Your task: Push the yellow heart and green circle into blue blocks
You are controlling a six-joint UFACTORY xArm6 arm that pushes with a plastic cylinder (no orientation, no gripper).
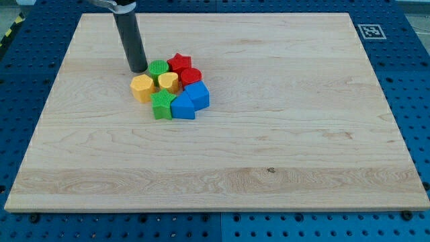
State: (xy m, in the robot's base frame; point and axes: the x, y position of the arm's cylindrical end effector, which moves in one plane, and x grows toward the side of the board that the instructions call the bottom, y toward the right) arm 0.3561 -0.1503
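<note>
1. My tip (138,69), no claw and nothing held, stands just beside the green circle block (158,67), at its 9 o'clock.
2. The yellow heart block (168,82) lies at 6 o'clock of that circle on the wooden bench (282,121).
3. The two blue blocks (190,101) touch the cluster at 4 o'clock.

We are counting eight blocks sitting on the desk (282,134), all in one cluster. Two are showing as yellow: a yellow hexagon (142,87) and a yellow heart (168,82). Two are green: a green circle (158,67) and a green block (162,105). Two are red: a red star (179,62) and a red circle (191,76). Two are blue blocks (197,95) (183,106).
</note>
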